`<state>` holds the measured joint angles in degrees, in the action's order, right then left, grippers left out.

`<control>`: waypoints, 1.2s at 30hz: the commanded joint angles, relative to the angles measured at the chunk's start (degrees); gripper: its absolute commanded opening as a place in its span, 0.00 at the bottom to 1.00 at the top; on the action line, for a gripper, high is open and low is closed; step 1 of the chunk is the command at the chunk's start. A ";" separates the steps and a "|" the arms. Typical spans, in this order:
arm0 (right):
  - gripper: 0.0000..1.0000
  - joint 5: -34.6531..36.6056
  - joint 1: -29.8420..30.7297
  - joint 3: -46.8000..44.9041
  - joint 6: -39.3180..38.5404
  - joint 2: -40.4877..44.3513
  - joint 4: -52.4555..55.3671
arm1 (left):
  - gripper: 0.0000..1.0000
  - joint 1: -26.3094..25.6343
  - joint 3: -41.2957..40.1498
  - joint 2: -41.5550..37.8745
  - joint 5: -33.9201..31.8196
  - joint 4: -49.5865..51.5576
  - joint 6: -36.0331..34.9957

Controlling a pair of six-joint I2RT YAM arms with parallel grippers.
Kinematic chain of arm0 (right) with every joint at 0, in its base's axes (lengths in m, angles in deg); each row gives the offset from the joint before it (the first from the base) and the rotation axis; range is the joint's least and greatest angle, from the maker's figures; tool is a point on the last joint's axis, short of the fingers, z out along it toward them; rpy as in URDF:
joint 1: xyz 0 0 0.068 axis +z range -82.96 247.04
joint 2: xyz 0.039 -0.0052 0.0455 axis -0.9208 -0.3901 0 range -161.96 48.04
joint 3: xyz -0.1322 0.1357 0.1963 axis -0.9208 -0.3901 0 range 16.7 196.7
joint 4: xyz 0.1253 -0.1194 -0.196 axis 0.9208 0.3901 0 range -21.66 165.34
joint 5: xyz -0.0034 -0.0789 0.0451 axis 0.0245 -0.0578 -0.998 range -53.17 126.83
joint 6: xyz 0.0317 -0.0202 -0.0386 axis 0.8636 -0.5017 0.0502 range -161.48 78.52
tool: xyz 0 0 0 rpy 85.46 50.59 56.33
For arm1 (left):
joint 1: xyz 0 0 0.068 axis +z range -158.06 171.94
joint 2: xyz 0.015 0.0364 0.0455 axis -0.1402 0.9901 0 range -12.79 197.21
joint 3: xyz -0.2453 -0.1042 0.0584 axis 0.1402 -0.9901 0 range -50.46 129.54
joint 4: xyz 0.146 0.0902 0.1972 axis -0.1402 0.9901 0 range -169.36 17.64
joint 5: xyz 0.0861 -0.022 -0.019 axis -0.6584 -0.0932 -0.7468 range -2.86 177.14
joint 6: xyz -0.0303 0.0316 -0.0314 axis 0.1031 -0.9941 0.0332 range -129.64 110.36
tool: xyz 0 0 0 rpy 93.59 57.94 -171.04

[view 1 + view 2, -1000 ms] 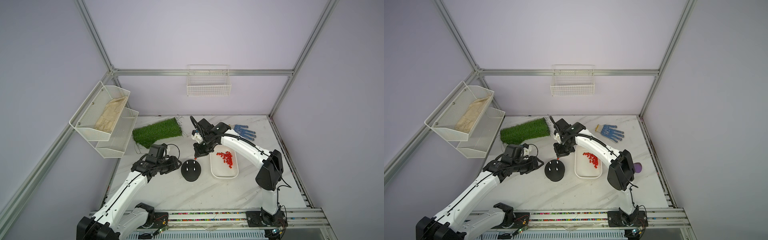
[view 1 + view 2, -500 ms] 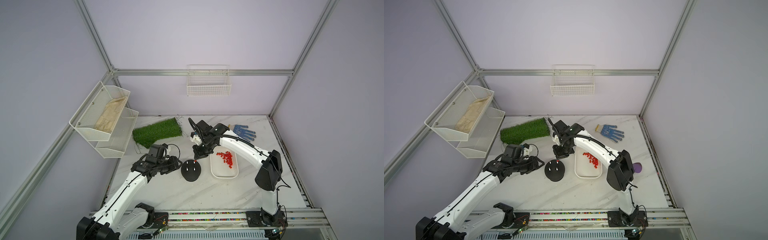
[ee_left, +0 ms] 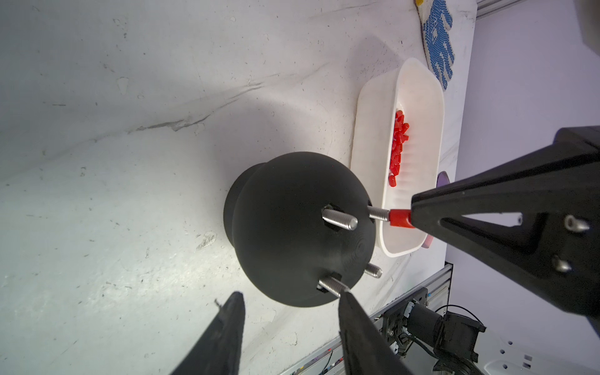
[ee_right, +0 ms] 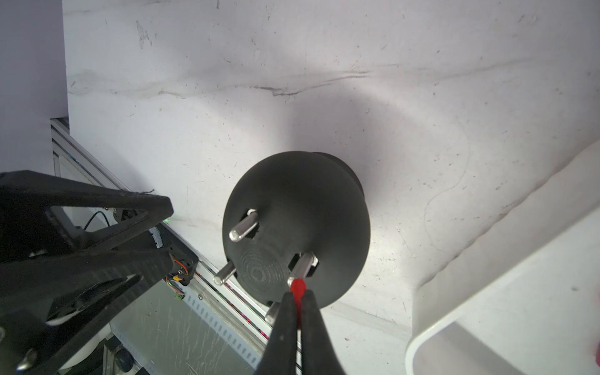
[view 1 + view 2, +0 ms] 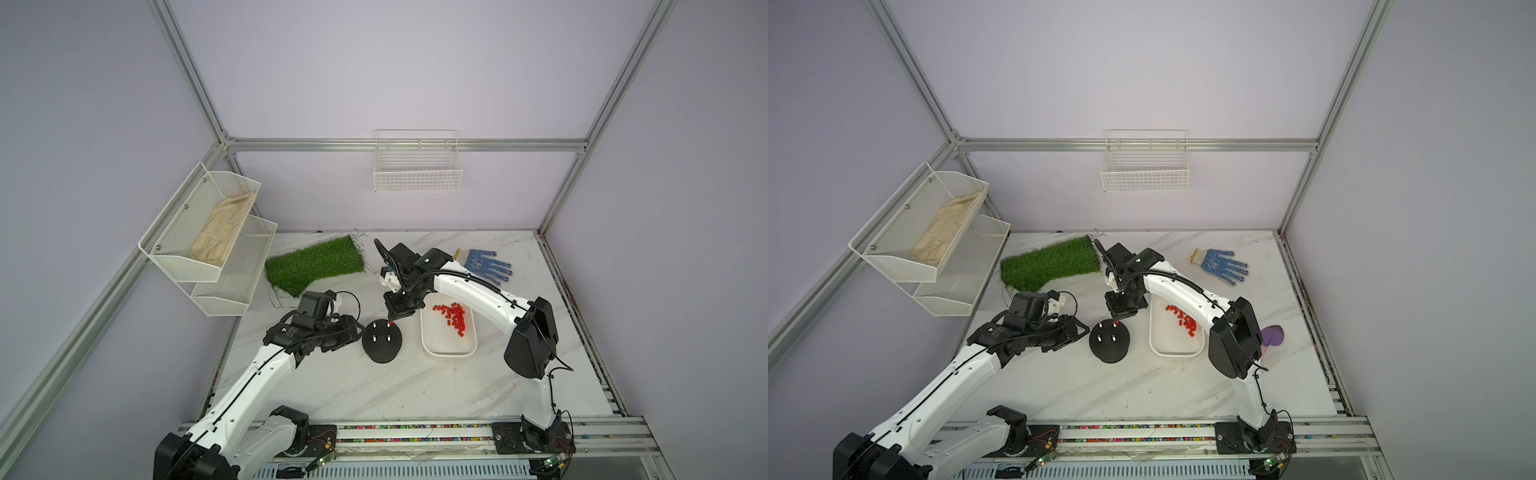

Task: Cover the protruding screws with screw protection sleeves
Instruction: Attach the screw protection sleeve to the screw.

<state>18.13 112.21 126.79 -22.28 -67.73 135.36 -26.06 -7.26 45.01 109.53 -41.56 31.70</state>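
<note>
The black dome base stands on the marble table, with the protruding screws sticking up from it, such as one bare screw. My right gripper is shut on a red screw protection sleeve. The sleeve's end meets the tip of the screw nearest the tray. The other three screws are bare. My left gripper is open at the dome's left edge, holding nothing. Several more sleeves lie in the white tray.
A green grass mat and a blue dotted glove lie at the back of the table. White mesh shelves hang on the left wall and a wire basket on the back wall. A purple object sits behind the right arm.
My right gripper has come down and slightly left with the red sleeve, onto the dome's screw. The left arm has not moved.
</note>
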 commanded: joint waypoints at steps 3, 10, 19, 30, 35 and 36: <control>0.09 1.06 0.36 1.61 0.31 -0.56 -0.51 | 0.48 0.42 -1.97 -0.50 1.15 -2.46 0.14; 0.08 0.38 0.37 2.15 0.40 -1.04 -0.74 | 0.48 0.40 -2.11 -0.24 1.26 -2.73 0.05; 0.09 0.23 0.36 2.36 0.22 -1.63 -0.67 | 0.48 0.39 -2.34 -0.38 1.34 -2.91 0.19; 0.08 0.50 0.64 4.32 -0.04 -2.72 0.71 | 0.48 0.44 -2.59 -0.49 1.26 -3.00 0.32; 0.08 1.74 0.97 4.94 -0.61 -3.16 1.62 | 0.48 0.38 -2.59 -0.41 1.24 -3.08 0.32; 0.08 1.97 0.98 4.96 -0.73 -3.24 1.78 | 0.48 0.42 -2.62 -0.41 1.34 -3.08 0.32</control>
<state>18.81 112.58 130.30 -22.32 -69.74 135.95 -26.06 -8.27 45.06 109.95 -42.85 31.72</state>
